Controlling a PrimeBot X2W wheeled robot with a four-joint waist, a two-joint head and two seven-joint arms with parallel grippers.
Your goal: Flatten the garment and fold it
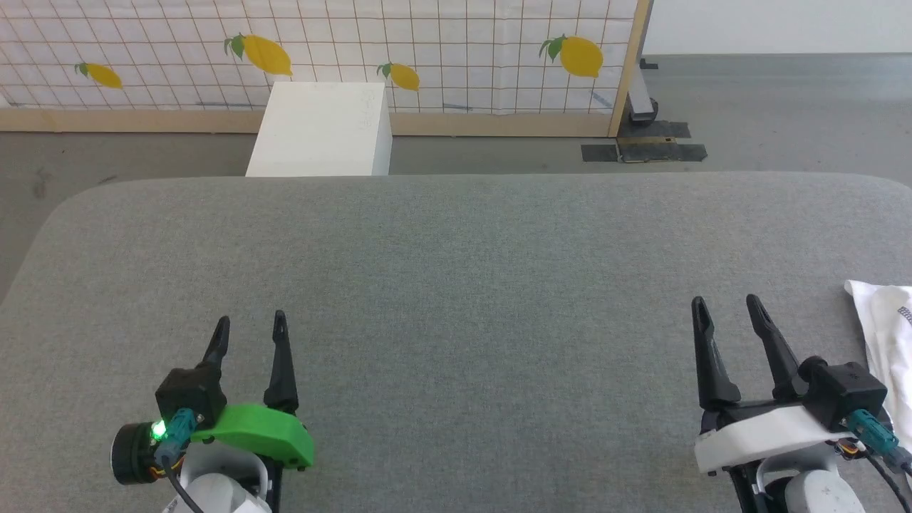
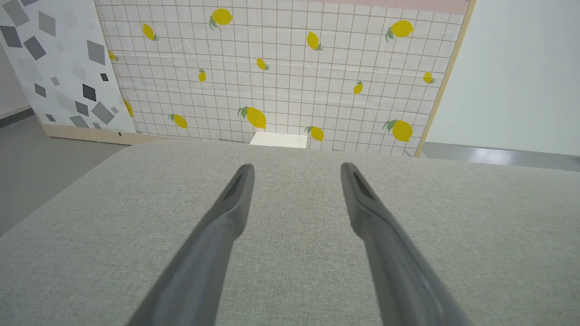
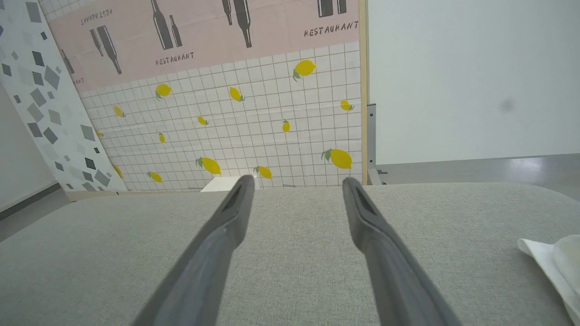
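The garment, a white piece of thin fabric with a grey speckled seam, lies bunched at the right edge of the grey table; only its left part is in the head view. Its corner pokes in at the lower right of the right wrist view. My right gripper hovers open just left of it, touching nothing. My left gripper stands open over the near left of the table, far from the cloth. Both wrist views show fingers spread wide over bare grey fabric.
A rigid white box stands on the floor behind the table's far edge. A lemon-patterned tiled panel runs along the back, with a wooden post and dark floor plates at its right end.
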